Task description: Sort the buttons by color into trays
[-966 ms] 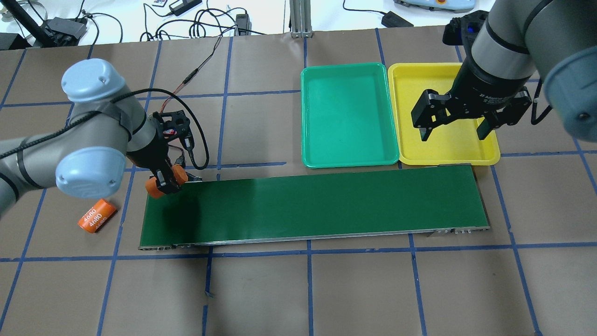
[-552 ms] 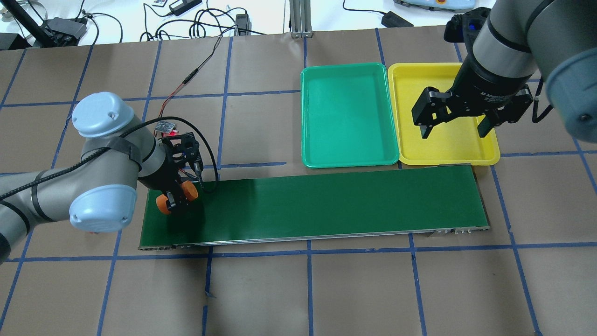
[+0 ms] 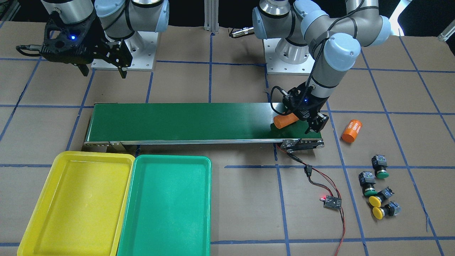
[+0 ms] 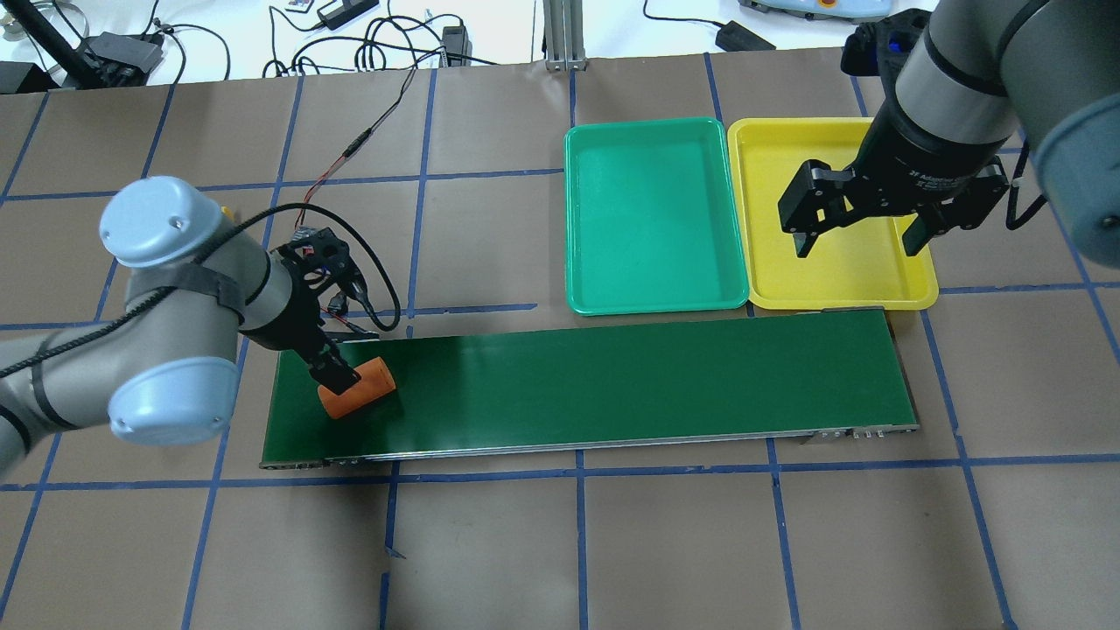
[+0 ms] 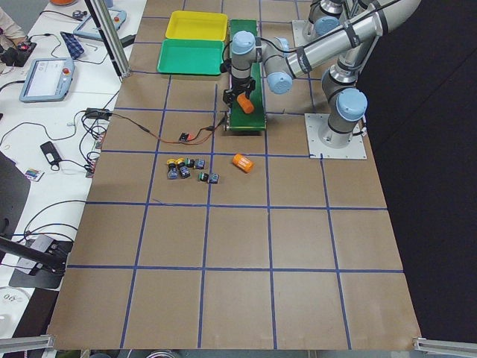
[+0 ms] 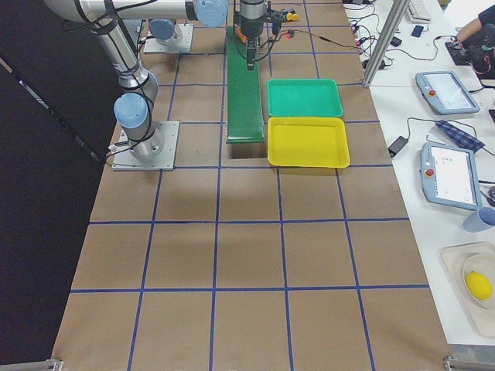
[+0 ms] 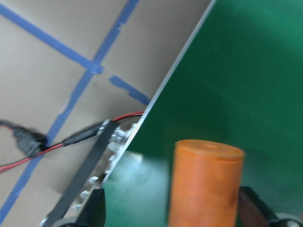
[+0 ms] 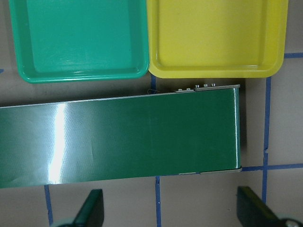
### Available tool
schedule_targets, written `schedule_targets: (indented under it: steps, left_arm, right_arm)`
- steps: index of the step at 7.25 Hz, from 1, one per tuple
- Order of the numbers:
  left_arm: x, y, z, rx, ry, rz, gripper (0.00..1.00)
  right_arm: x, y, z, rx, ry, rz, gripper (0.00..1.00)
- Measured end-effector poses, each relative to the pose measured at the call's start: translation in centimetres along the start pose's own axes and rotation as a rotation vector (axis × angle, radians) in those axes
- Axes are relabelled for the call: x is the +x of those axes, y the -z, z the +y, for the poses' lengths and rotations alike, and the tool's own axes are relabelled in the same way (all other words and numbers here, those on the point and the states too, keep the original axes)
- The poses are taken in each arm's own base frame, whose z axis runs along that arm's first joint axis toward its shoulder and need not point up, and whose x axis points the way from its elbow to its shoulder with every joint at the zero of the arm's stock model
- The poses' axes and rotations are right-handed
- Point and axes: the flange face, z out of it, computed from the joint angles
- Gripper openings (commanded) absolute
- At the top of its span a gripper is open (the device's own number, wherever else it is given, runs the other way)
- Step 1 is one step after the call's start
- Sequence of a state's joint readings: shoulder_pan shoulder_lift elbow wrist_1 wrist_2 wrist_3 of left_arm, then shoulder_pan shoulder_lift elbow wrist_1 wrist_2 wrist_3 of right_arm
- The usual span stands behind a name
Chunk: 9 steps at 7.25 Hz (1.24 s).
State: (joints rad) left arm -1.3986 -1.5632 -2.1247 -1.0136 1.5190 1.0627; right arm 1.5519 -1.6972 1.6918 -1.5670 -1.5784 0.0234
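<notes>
Two green buttons (image 3: 378, 167) and two yellow buttons (image 3: 380, 208) lie in a cluster on the table beyond the belt's left end, untouched. My left arm hides most of them in the overhead view. My left gripper (image 4: 337, 376) is open, low over the left end of the conveyor belt (image 4: 612, 376). An orange cylinder (image 4: 359, 389) lies on the belt between its fingers (image 7: 94, 210). My right gripper (image 4: 862, 241) is open and empty above the belt's right end. The green tray (image 4: 656, 210) beside the yellow one is empty.
A second orange cylinder (image 3: 352, 131) lies on the table between the belt's end and the buttons. A small circuit board (image 3: 332, 202) with red and black wires sits near the belt's left end. Both trays stand against the belt's far right part.
My left gripper carried the orange cylinder from the belt's corner onto the belt and opened; the cylinder now lies on the belt. The right gripper stayed nearly still over the belt's right end.
</notes>
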Motion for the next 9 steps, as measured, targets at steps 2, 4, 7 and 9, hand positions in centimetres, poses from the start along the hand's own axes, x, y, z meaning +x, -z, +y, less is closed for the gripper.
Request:
schedule_targets:
  steps: [2,4,7,9]
  left_arm:
    - [-8.3,2.8,3.5,-0.019,0.146,0.032,0.99]
    - [-16.8,3.4,5.3,-0.052,0.228,0.014,1.0]
    - [-19.4,-2.3,11.5,-0.123,0.343,0.112,1.0]
    - [-17.1,-7.1,14.7,-0.165,0.325,0.132,1.0]
  right_arm:
    - [0.1,0.0,0.0,0.0,-0.001,0.0,1.0]
    - [0.1,0.1,0.0,0.0,-0.002,0.0,1.0]
    - [0.3,0.5,0.3,0.01,-0.005,0.0,1.0]
    - [0.3,0.8,0.6,0.015,-0.006,0.001,1.0]
